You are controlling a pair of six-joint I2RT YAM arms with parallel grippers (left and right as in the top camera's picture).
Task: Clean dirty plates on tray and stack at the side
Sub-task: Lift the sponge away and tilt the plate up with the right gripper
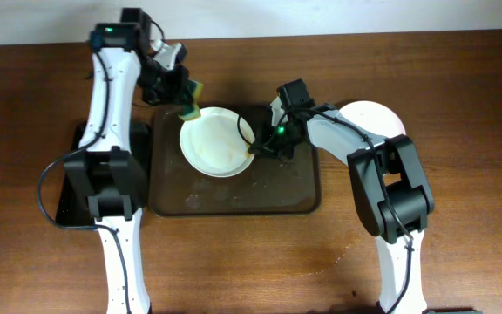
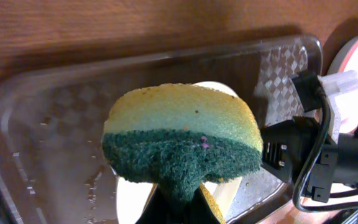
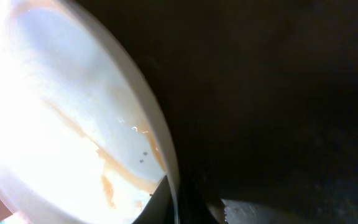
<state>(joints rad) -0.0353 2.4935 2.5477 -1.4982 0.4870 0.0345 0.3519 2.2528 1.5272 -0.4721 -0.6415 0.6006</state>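
Note:
A white plate (image 1: 216,141) sits tilted over the brownish tray (image 1: 277,196). My right gripper (image 1: 255,150) is shut on its right rim. In the right wrist view the plate (image 3: 61,137) shows orange-brown smears and my right gripper (image 3: 178,208) pinches its edge. My left gripper (image 1: 179,94) is shut on a yellow-and-green sponge (image 1: 192,103) at the plate's far left edge. In the left wrist view the sponge (image 2: 182,140) fills the middle, above my left gripper (image 2: 178,208), and hides most of the plate (image 2: 132,199). Another white plate (image 1: 373,118) lies on the table to the right of the tray.
A smaller black tray (image 1: 72,187) lies left of the brownish tray, under the left arm's middle. The brownish tray (image 2: 48,118) looks wet. The right arm's black wrist (image 2: 316,155) reaches over the tray's right side.

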